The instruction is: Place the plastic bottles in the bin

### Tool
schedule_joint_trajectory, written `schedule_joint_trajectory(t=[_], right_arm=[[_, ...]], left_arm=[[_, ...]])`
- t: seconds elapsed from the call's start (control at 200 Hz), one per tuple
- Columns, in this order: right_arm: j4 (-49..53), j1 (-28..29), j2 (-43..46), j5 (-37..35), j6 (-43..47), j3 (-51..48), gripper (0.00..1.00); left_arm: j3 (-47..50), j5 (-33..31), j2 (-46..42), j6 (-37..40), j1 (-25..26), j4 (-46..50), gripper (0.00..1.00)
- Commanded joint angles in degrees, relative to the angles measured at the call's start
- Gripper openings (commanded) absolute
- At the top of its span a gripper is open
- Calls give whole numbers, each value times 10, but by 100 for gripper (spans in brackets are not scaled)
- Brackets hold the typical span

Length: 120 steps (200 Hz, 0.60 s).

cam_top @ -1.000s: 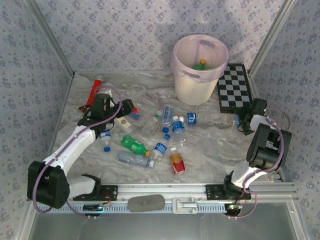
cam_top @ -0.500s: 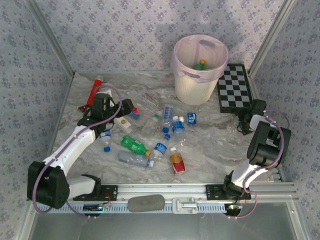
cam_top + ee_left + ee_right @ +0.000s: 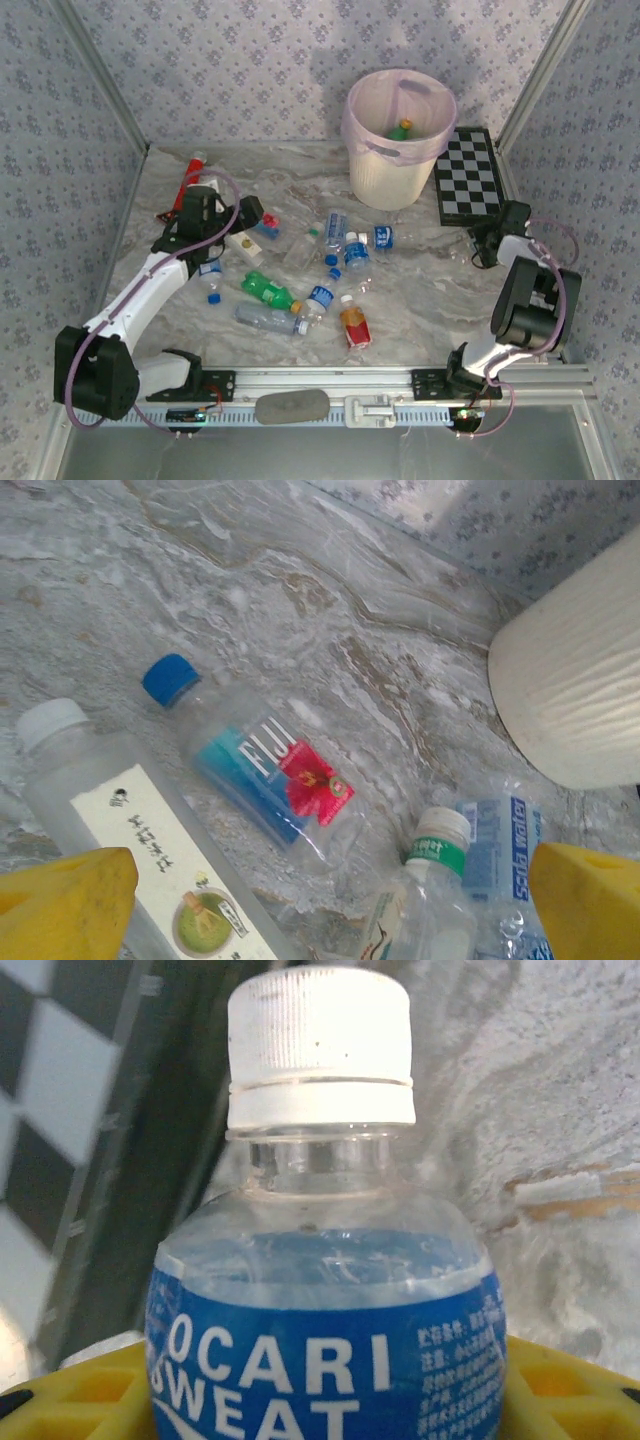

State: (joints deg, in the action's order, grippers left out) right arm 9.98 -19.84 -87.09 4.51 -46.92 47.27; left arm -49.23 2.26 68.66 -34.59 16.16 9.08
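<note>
Marble tabletop (image 3: 420,290) between floral walls (image 3: 250,70), top view: plastic bottles (image 3: 347,250) scattered mid-frame, bin (image 3: 395,180) upper centre. Left wrist: left gripper (image 3: 328,900) spread wide, fingers cropped at the bottom corners, over Fuji bottle (image 3: 275,790). Right wrist: right gripper (image 3: 325,1400) clamps Pocari Sweat bottle (image 3: 325,1290), base cut off.

Scattered bottles (image 3: 356,252) crowd the tabletop (image 3: 420,290) before the bin (image 3: 385,180) (checkerboard (image 3: 468,175) just right of it); left of it lies bare.

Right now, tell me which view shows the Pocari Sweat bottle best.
Right wrist: the Pocari Sweat bottle is close up between the fingers of the right hand, its label and white cap clear. In the top view it is a faint clear shape at that hand.
</note>
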Motion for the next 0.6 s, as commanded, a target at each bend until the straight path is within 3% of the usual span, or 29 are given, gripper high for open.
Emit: schedule_joint_trajectory(t=[0.0, 0.335, 0.595], right_arm=[[45, 25, 66, -28, 31, 22, 56], [86, 139, 169, -56, 131, 165, 51], [66, 230, 121, -75, 185, 353, 48]], left_arm=[[15, 20, -11, -23, -28, -19, 100], [53, 13, -26, -55, -91, -22, 100], [86, -3, -55, -54, -103, -30, 100]])
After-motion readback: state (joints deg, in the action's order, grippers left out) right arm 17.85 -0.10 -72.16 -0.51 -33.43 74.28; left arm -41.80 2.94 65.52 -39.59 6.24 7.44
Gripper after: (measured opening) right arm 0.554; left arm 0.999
